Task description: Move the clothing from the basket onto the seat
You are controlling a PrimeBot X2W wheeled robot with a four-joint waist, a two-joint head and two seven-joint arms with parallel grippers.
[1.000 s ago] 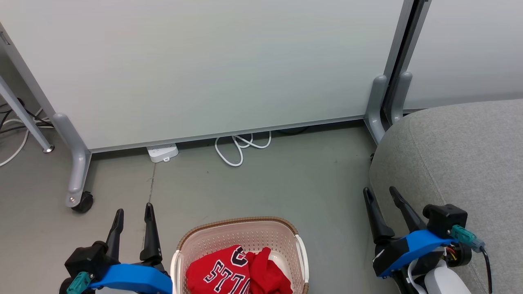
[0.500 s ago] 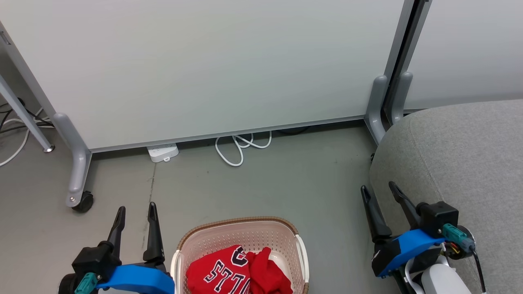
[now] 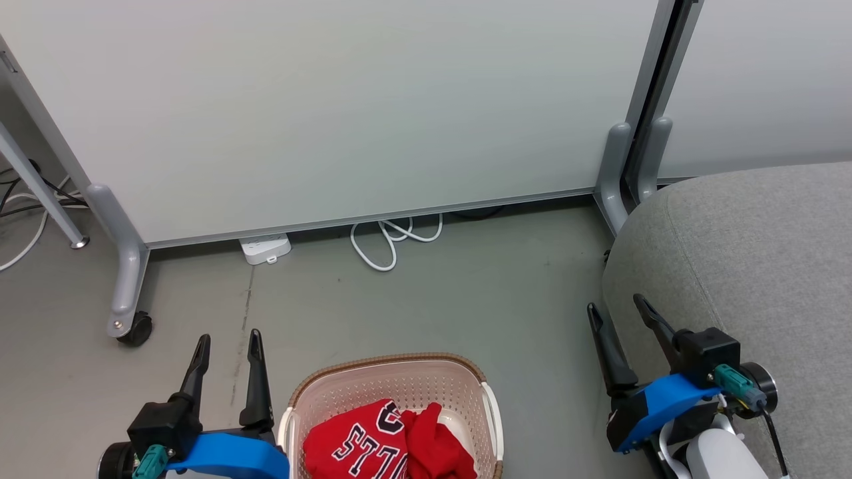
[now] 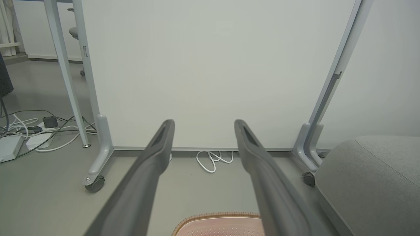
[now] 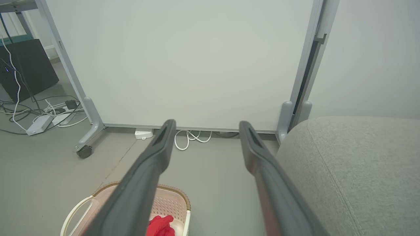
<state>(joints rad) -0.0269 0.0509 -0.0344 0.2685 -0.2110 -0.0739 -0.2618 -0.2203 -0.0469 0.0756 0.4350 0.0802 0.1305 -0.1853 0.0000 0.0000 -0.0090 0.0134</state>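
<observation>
- Bright, diffuse light; soft shadow under the panel [image 3: 373, 113] ahead of the left end effector [image 4: 203, 123].
- Wrist views: its fingers [image 4: 144, 183] blur near the lens; posts [image 4: 325, 98] splay at edges.

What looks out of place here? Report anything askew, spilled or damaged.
Nothing stands out. The basket stands upright with the clothing crumpled inside, none over the rim. A white cable lies loosely looped on the floor, merely untidy.
</observation>
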